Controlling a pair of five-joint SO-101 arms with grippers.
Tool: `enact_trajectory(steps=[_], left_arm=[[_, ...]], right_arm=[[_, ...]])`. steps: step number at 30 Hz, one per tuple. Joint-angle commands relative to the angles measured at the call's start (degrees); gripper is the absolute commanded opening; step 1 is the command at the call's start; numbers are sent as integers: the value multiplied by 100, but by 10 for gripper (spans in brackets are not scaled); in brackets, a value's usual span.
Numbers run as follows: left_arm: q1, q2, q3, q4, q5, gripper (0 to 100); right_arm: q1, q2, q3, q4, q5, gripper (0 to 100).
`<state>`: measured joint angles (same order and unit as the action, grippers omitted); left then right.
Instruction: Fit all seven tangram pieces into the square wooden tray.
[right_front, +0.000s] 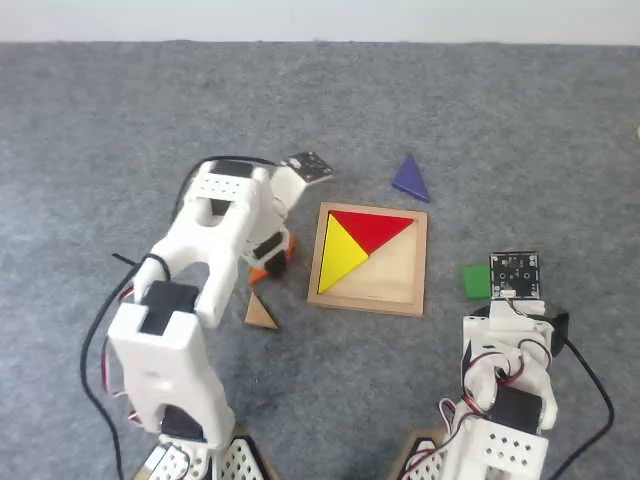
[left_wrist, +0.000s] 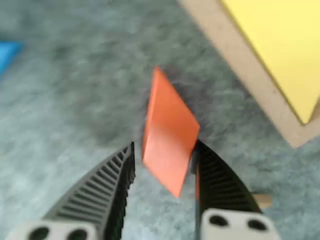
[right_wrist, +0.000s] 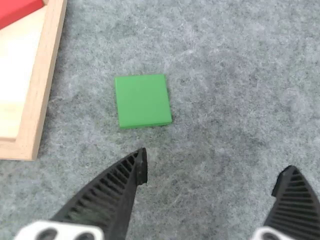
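Your left gripper (left_wrist: 164, 146) straddles the tilted orange piece (left_wrist: 169, 135) beside the tray (left_wrist: 235, 50); clamping cannot be told. Your right gripper (right_wrist: 216, 161), jaws apart, faces the green square (right_wrist: 142, 100).

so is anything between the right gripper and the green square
Nothing visible does. The right gripper is open, with only bare grey mat between it and the green square; the wooden tray lies off to the side.
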<state>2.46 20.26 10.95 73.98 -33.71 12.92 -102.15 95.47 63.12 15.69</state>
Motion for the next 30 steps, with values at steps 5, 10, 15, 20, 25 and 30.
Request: enact_trajectory(steps=[5, 10, 15, 20, 25, 30], left_arm=[[396, -1512, 259, 580, -53, 181], [598, -1626, 1156, -149, -53, 181], [580, -976, 1103, -475, -53, 181], [35, 264, 145, -431, -79, 181], [-114, 756, -435, 158, -308, 181], [-185, 756, -567, 62, -290, 181]], right_arm=[[57, 13, 105, -13, 62, 391], [57, 13, 105, -4, 62, 391], [57, 13, 105, 4, 62, 391], [57, 13, 105, 4, 62, 391], [57, 13, 105, -31, 62, 391], [57, 13, 105, -31, 62, 391]])
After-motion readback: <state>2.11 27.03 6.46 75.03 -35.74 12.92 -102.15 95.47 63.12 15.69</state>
